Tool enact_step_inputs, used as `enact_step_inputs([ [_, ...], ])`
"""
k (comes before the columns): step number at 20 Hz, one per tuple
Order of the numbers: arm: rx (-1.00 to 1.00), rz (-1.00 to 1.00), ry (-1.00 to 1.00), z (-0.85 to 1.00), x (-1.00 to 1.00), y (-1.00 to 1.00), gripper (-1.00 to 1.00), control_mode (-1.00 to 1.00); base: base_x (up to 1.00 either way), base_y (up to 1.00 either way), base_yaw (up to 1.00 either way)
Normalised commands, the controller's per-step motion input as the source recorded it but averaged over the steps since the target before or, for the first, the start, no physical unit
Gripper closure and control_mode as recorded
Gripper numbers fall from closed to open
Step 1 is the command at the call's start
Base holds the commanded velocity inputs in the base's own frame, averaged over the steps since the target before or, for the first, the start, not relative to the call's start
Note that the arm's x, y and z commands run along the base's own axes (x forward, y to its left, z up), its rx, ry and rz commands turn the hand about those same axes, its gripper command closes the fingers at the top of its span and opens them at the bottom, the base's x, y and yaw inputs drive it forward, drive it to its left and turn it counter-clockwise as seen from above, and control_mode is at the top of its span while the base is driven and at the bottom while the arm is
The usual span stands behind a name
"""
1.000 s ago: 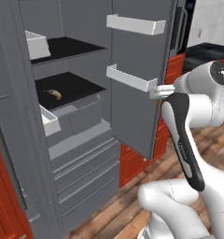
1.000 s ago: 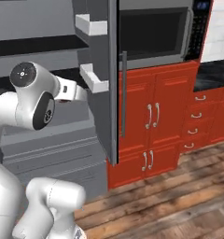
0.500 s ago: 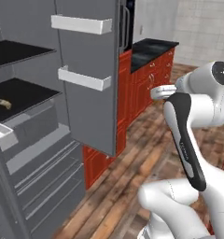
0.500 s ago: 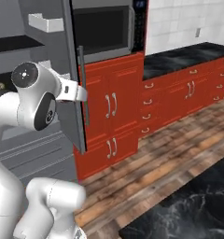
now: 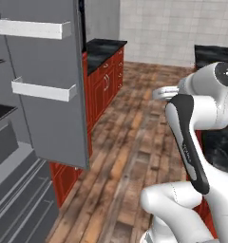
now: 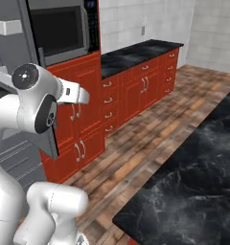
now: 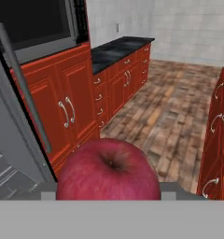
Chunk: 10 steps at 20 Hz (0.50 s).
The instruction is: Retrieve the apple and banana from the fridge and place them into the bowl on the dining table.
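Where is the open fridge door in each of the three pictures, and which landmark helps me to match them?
Left base view: the fridge door stands at the left, with white bins on its inner side.
Right base view: its dark edge shows at the left, behind the white arm.
Hand view: the door leans at the left, with its long bar handle.
Shared landmark: the red wall cabinets with black counter.

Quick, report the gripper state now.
Gripper: closed on the apple, held between its fingers.
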Motion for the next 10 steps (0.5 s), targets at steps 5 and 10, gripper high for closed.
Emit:
enact_step_inputs([
  [5, 0.00, 0.00, 0.00, 0.00, 0.00, 0.00, 1.00, 1.00, -0.21, 0.00, -0.45],
  [10, 0.00, 0.00, 0.00, 0.00, 0.00, 0.00, 1.00, 1.00, -0.10, 0.13, -0.41],
])
